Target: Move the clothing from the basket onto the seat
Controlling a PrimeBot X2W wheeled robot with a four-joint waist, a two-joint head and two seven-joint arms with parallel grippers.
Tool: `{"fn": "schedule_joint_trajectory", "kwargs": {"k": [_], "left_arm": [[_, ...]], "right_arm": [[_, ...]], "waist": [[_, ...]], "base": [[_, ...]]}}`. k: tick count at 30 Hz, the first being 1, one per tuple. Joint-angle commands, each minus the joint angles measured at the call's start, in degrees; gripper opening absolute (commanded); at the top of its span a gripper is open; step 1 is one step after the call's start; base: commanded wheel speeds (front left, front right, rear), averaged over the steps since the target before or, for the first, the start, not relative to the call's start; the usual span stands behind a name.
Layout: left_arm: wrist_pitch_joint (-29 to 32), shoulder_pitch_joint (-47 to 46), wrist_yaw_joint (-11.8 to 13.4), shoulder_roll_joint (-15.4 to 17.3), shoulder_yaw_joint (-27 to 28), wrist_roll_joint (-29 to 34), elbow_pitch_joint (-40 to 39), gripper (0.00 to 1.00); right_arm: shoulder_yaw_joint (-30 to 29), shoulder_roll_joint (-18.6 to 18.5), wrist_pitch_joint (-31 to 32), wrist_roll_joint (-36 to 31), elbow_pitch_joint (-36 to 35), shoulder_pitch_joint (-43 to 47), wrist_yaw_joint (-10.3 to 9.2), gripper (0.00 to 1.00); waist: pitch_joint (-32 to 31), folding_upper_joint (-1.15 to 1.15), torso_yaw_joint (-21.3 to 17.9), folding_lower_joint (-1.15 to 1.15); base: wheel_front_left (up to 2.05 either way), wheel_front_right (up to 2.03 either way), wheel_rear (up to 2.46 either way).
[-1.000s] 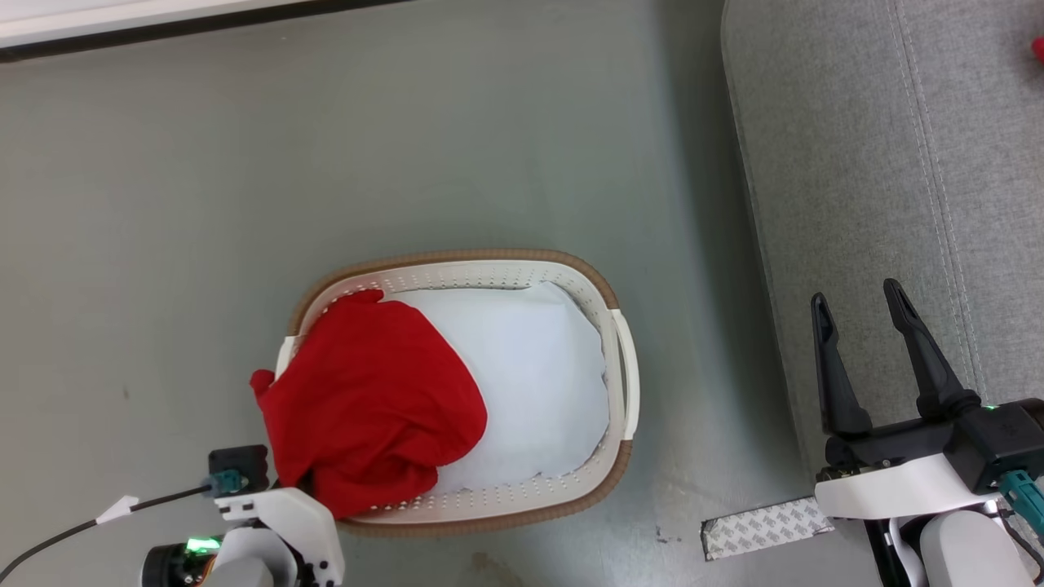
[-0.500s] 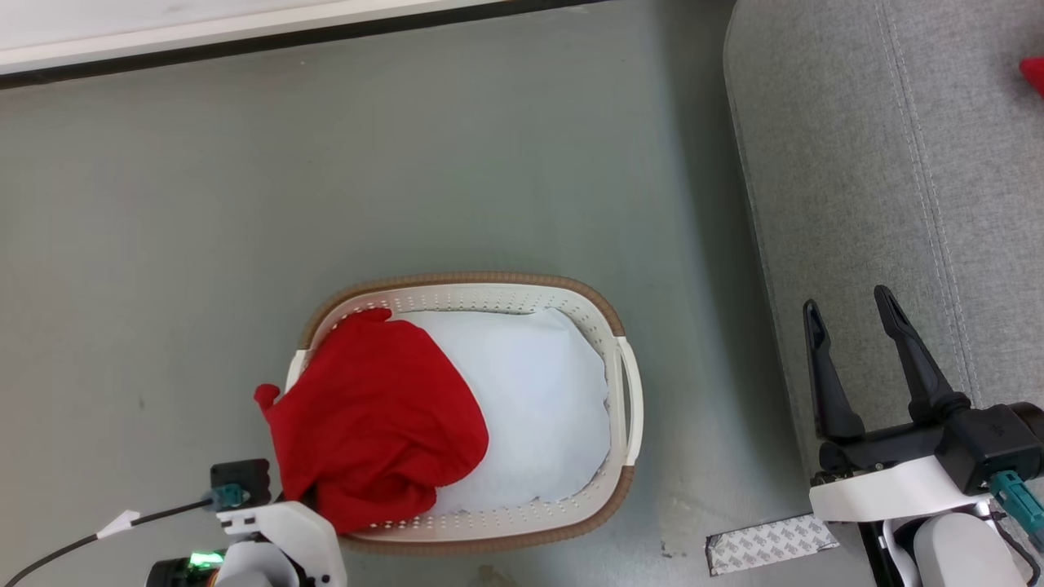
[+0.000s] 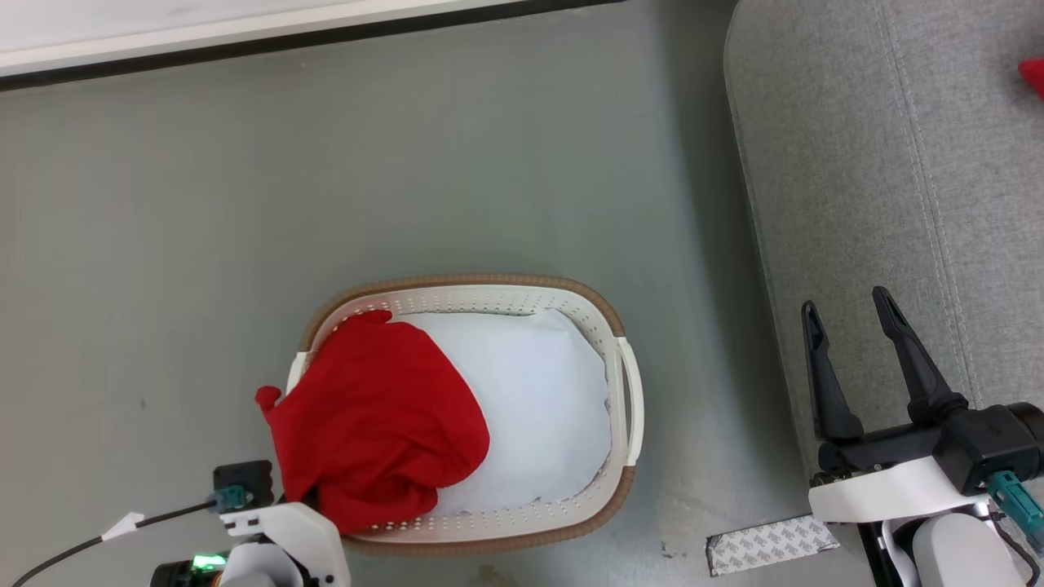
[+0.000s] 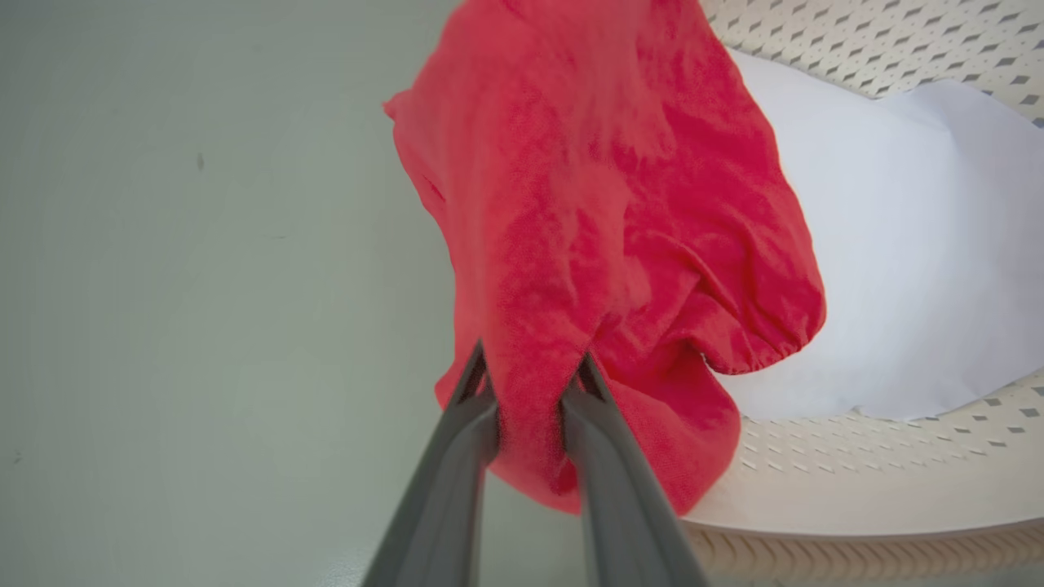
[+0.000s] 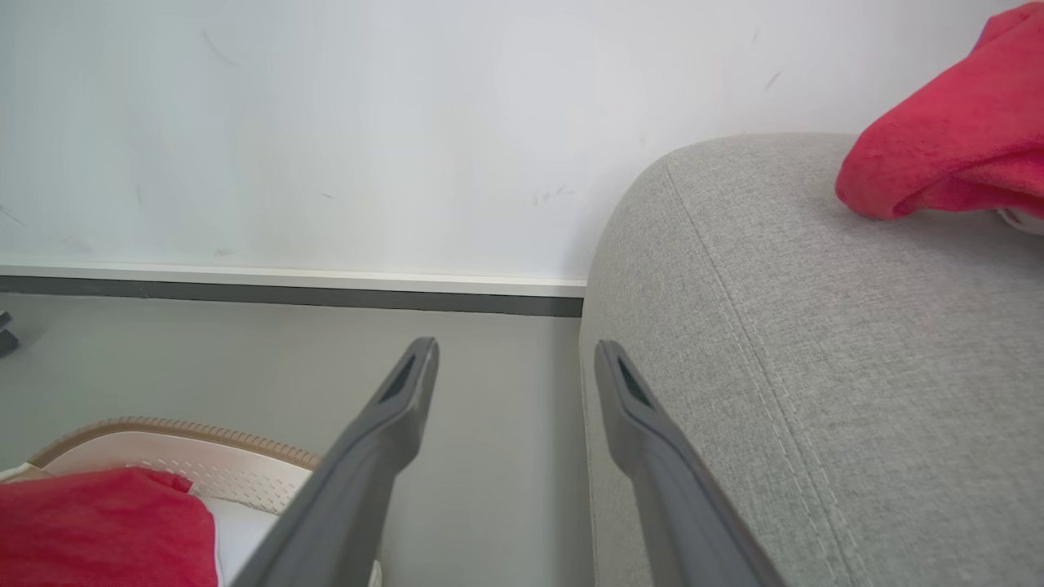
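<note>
The basket (image 3: 457,281) stands on the grey floor, and a plain red garment (image 3: 375,424) drapes over its left end and rim. My left gripper (image 4: 532,359) is shut on a fold of that garment (image 4: 603,204), at the basket's near left corner. In the head view its fingers are hidden under the cloth below my left wrist (image 3: 281,530). My right gripper (image 3: 844,302) is open with nothing in it, by the left edge of the seat (image 3: 881,163). Another red garment (image 5: 946,147) lies on the seat (image 5: 816,367).
A flat white cloth (image 3: 538,408) lines the basket's floor. A patch of patterned tape (image 3: 771,545) lies on the floor between the basket and the seat. A white wall with a dark baseboard (image 3: 245,37) runs along the far side.
The head camera tilted a little, so the whole picture slid downward. My left gripper keeps its hold on the red garment. The right gripper stays open.
</note>
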Motion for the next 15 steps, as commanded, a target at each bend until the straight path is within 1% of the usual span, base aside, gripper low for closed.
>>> {"fn": "schedule_joint_trajectory", "kwargs": {"k": [1,5,6,7,11,12,14,15], "left_arm": [[-0.2,-0.6,-0.3,0.2,-0.2,-0.6,0.1,0.18],[-0.2,-0.9,-0.5,0.2,-0.6,-0.9,0.1,0.20],[-0.2,-1.0,-0.5,0.2,-0.6,-0.9,0.1,0.22],[-0.2,-1.1,-0.5,0.1,-0.7,-1.0,0.1,0.27],[-0.3,-1.0,-0.7,0.1,-0.8,-1.3,0.1,0.30],[-0.3,-1.0,-0.7,0.2,-0.9,-1.3,0.2,0.32],[-0.3,-0.9,-0.8,0.4,-0.9,-1.5,0.1,0.38],[-0.3,-0.8,-0.8,0.5,-0.9,-1.6,0.0,0.39]], "right_arm": [[-0.2,-0.1,0.1,-0.4,-0.1,-0.1,-0.13,1.00],[-0.5,-0.1,0.1,-0.9,-0.4,0.0,-0.14,1.00],[-0.5,-0.1,0.1,-1.0,-0.5,0.1,-0.13,1.00],[-0.6,-0.1,0.1,-1.1,-0.5,0.1,-0.14,1.00],[-0.6,-0.1,0.1,-1.4,-0.5,0.1,-0.13,1.00],[-0.6,-0.1,0.1,-1.4,-0.4,0.0,-0.14,1.00],[-0.4,-0.1,0.1,-1.4,-0.2,-0.3,-0.13,1.00],[-0.3,-0.1,0.1,-1.4,-0.1,-0.5,-0.14,1.00]], "waist": [[0.2,0.00,0.0,0.00],[0.8,0.00,0.2,0.00],[0.9,0.00,0.2,0.00],[1.0,0.00,0.3,0.00],[1.0,0.00,0.4,0.00],[1.0,0.00,0.4,0.00],[1.0,0.00,0.4,0.00],[0.9,0.00,0.4,0.00]], "base": [[0.00,0.00,0.00],[0.00,0.00,0.00],[0.00,0.00,0.00],[0.00,0.00,0.00],[0.00,0.00,0.00],[0.00,0.00,0.00],[0.00,0.00,0.00],[0.00,0.00,0.00]]}}
